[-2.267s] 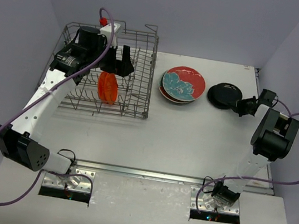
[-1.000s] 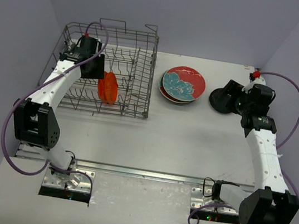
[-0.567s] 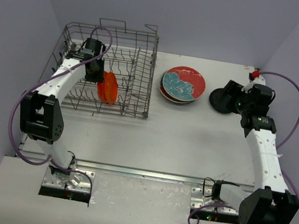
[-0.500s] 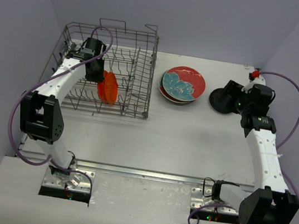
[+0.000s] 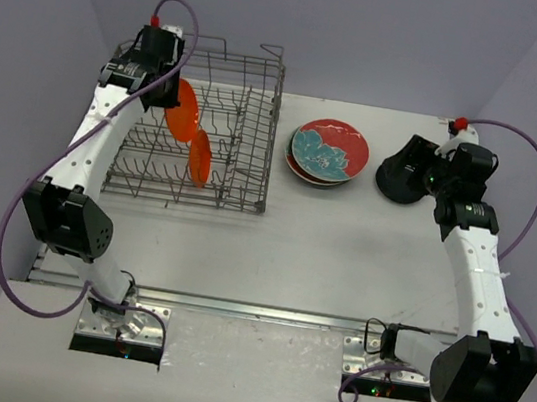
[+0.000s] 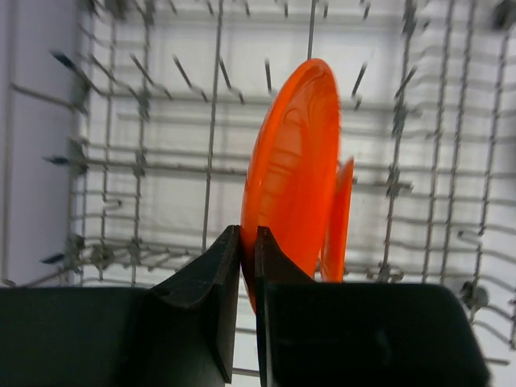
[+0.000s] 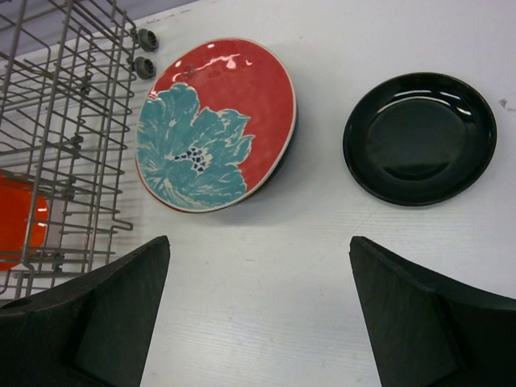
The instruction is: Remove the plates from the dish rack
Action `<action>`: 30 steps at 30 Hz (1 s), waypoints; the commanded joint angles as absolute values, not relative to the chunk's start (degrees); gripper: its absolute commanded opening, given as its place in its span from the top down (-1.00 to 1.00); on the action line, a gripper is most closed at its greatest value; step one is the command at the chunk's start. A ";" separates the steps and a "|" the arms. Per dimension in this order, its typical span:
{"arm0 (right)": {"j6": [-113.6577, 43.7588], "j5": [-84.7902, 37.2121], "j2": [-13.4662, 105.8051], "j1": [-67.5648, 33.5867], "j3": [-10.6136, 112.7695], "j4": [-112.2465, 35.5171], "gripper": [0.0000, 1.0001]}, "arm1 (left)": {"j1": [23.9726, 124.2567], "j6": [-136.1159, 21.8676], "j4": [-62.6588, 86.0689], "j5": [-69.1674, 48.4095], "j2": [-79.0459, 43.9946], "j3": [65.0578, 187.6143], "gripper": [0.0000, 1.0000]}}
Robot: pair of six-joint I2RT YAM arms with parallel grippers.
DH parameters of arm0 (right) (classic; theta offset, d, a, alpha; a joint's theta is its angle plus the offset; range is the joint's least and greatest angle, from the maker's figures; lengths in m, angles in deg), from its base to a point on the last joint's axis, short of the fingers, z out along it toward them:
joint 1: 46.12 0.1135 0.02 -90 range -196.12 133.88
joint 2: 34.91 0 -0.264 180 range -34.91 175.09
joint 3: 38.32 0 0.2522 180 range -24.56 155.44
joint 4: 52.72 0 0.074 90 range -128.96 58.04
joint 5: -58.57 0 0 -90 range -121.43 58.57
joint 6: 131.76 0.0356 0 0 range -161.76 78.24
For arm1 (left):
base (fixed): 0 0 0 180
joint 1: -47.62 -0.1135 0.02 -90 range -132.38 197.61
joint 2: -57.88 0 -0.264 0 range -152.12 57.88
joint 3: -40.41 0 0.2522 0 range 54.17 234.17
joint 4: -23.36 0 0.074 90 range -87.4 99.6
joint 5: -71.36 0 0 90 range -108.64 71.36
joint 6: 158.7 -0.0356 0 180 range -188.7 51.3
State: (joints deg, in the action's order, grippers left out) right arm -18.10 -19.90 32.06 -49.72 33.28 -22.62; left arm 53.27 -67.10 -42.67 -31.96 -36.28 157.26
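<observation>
My left gripper [image 5: 157, 78] is shut on the rim of an orange plate [image 5: 183, 110], holding it on edge above the back left of the dish rack [image 5: 249, 127]. In the left wrist view the jaws [image 6: 248, 238] pinch that orange plate [image 6: 290, 169] at its lower edge. A second orange plate [image 6: 340, 218] stands behind it among the tines, also seen from above [image 5: 201, 161]. My right gripper [image 7: 258, 250] hangs open over bare table. The red floral plate [image 7: 214, 121] and the black plate [image 7: 419, 137] lie beyond it.
The red floral plate [image 5: 329, 147] rests on top of another plate just right of the rack. From above, my right gripper [image 5: 410, 167] covers most of the black plate. The rack's corner wheels [image 7: 143, 52] show near the floral plate. Purple walls close in on three sides.
My left gripper has shut on the orange plate's rim and lifted it up and back out of the tines. The other orange plate stays in the rack. The right arm has moved up and sideways.
</observation>
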 commanded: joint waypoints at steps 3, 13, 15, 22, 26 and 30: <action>-20.80 -12.85 33.22 -45.71 38.87 -25.92 -0.78 | 57.19 -74.97 -34.35 -33.34 -25.22 163.09 1.00; -22.27 -4.13 40.76 -28.07 49.58 -21.81 -0.73 | 59.50 -77.41 -31.58 7.09 -16.06 151.58 1.00; -22.54 -4.04 42.56 -25.11 52.41 -20.54 -0.73 | 60.60 -77.42 -32.15 9.64 -16.10 150.60 1.00; -23.94 -6.10 49.04 -17.80 58.87 -17.85 -0.57 | 64.75 -78.14 -34.73 13.81 -16.88 149.48 1.00; -23.61 -6.82 51.41 -17.04 61.05 -17.04 0.27 | 65.26 -78.18 -35.38 14.30 -17.25 149.44 1.00; -23.18 -7.69 52.19 -17.02 61.06 -16.55 0.96 | 65.32 -78.20 -35.36 13.80 -17.31 149.09 1.00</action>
State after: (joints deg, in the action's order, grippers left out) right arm -22.45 -4.65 51.65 -16.61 58.80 -16.63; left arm 64.86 -78.35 -37.18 10.47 -18.31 148.70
